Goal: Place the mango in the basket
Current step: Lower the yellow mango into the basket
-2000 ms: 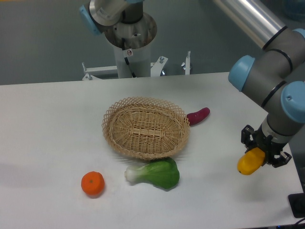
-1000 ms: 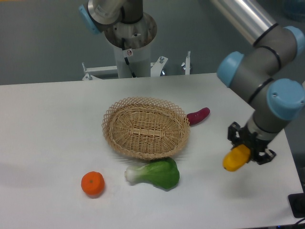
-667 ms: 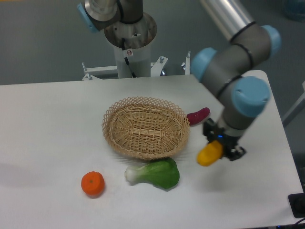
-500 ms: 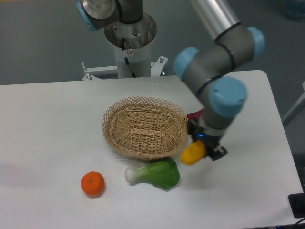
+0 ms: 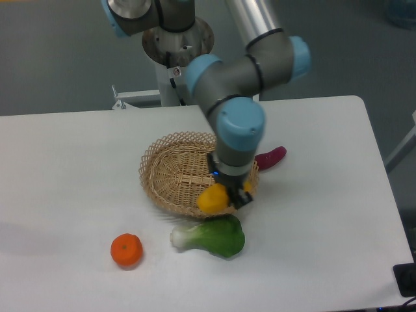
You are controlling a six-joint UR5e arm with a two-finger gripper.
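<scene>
The mango (image 5: 212,199) is a smooth yellow-orange fruit held in my gripper (image 5: 224,194), which is shut on it. It hangs over the front right rim of the basket (image 5: 170,175), a shallow oval of light tan wicker in the middle of the table. The arm's wrist hides the right part of the basket. The basket's inside shows nothing in it.
A green and white bok choy (image 5: 211,236) lies just in front of the basket, under the mango. A round orange tangerine (image 5: 126,250) sits at the front left. A dark pink vegetable (image 5: 270,156) lies right of the basket. The robot base (image 5: 177,45) stands at the back.
The gripper has carried the mango leftward from the table's right edge to above the basket's front right rim. The other objects have not moved.
</scene>
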